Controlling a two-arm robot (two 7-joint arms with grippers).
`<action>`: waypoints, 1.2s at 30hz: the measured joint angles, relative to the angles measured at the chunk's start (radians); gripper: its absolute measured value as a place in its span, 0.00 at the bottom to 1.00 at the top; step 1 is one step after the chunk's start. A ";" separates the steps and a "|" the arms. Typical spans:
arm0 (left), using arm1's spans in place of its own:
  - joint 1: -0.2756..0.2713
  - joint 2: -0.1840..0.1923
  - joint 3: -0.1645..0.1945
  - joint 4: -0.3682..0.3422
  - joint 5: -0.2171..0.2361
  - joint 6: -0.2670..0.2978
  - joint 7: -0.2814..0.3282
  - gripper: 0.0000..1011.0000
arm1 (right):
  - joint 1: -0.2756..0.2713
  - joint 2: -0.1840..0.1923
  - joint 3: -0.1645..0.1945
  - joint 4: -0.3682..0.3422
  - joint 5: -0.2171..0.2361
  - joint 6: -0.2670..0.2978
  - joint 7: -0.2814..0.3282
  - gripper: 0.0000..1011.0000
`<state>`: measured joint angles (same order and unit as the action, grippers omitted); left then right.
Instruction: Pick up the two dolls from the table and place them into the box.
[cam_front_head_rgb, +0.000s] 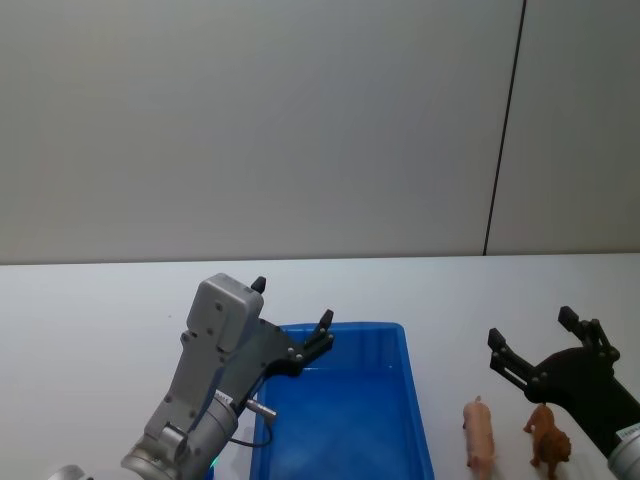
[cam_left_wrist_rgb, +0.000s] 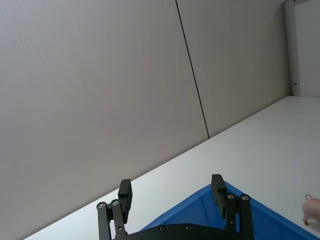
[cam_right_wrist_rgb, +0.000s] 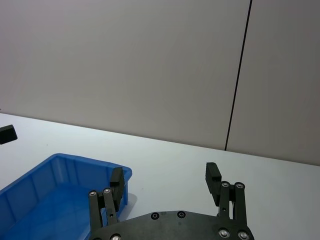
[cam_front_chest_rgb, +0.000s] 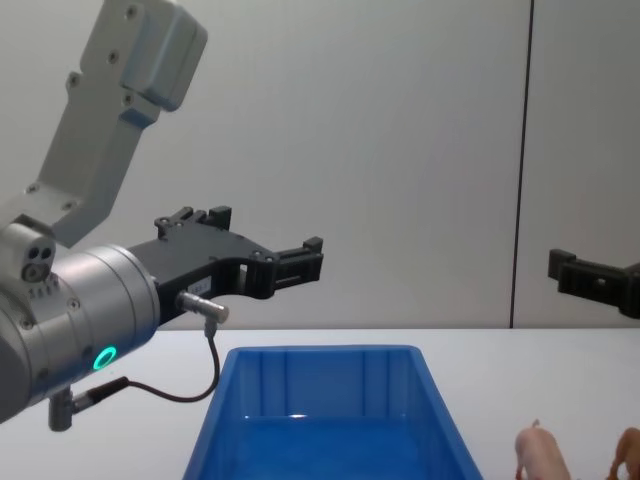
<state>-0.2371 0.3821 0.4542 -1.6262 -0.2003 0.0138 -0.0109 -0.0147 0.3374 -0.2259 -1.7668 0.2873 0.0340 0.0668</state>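
1. The white table (cam_front_head_rgb: 90, 300) carries three things.
2. The blue box (cam_front_head_rgb: 370, 327) sits flat on it.
3. The pink doll (cam_front_head_rgb: 480, 432) and the reddish-brown doll (cam_front_head_rgb: 550, 437) rest side by side, apart, right of the box.

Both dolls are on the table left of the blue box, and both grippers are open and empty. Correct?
Not quite. The head view shows the pink doll and brown doll on the table right of the box, not left. The rest holds: the left gripper and right gripper are open and empty.
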 joint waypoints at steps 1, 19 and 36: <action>0.000 0.000 0.000 0.000 0.000 0.000 0.000 0.99 | 0.000 0.000 0.000 0.000 0.000 0.000 0.000 0.99; 0.000 0.000 0.000 0.000 0.000 0.000 0.000 0.99 | 0.000 0.000 0.000 0.000 0.000 0.000 0.000 0.99; 0.000 0.000 0.000 0.000 0.000 0.000 0.000 0.99 | 0.000 0.000 0.000 0.000 0.000 0.000 0.000 0.99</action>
<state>-0.2371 0.3821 0.4542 -1.6262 -0.2004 0.0138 -0.0109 -0.0147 0.3375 -0.2259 -1.7667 0.2873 0.0340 0.0668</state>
